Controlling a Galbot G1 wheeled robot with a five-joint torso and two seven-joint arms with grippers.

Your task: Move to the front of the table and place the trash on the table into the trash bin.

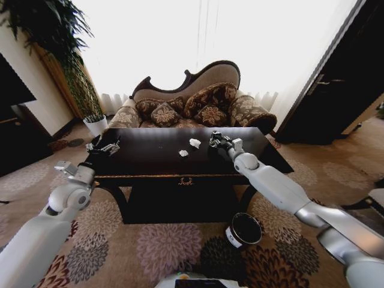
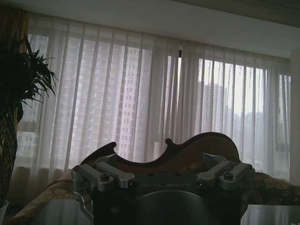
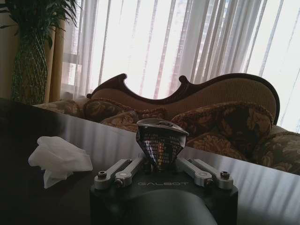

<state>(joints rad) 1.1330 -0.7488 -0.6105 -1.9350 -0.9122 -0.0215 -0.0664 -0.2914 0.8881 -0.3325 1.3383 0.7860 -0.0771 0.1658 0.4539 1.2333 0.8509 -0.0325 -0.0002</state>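
1. The right gripper (image 1: 217, 140) sits clamped on a dark can (image 3: 161, 142) above the bench (image 1: 150, 162), near its far right edge.
2. The left gripper (image 1: 103, 146) hovers over the bench's left edge; whether it is apart cannot be told.
3. Two white paper scraps (image 1: 189, 147) lie mid-bench with bare top around them.
4. The trash bin (image 1: 243, 230) stands on open carpet by the front right leg, its white label unreadable.
5. "GALBOT" is printed on the right gripper's body.

Strong backlight floods through the curtains (image 1: 198, 42) beyond my fingers — the table (image 1: 150, 157) glares, edges bend, foreground stays dim.

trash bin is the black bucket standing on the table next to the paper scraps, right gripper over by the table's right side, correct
Not quite: the trash bin stands on the carpet in front of the table, not on it, as the head view shows. The paper scraps are on the tabletop and the right gripper is at its right side.
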